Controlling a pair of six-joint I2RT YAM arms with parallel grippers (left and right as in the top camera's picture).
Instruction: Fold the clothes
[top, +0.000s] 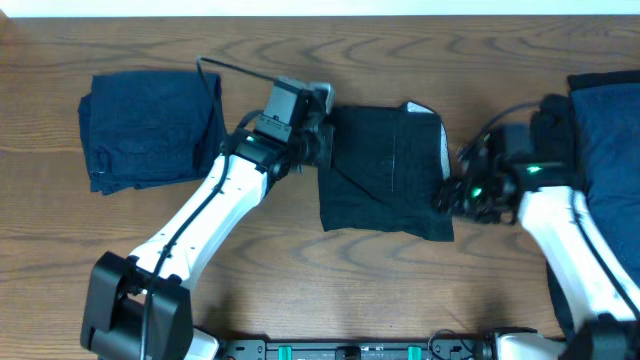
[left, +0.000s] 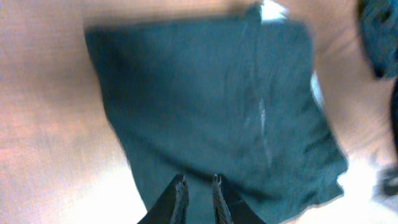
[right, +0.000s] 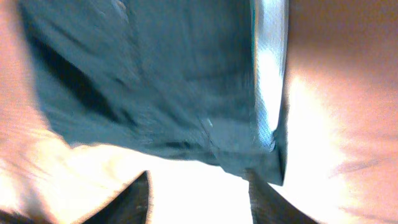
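black garment (top: 385, 170): lies mid-tabletop between your two arms, doubled into a rough square, with its pale grey waistband strip (right: 268, 74) showing along the right edge.
progress: judged well along for this piece; the edges look uneven, so you may want one more fold or a tidy.
done: a navy garment (top: 150, 130) sits folded at the far left, well apart from the black one.
left to do: navy cloth (top: 605, 120) at the right edge looks unfolded and partly runs out of view.
left gripper (top: 318, 145): at the black garment's left edge, fingers slightly open, hovering above the cloth.
right gripper (right: 202, 199): about half open and still opening, holding nothing, just beside the right edge.
count: one black garment, one folded navy garment, one navy heap (you cannot tell how many pieces), two grippers.
tabletop (top: 300, 280): wood grain, carrying all of it.
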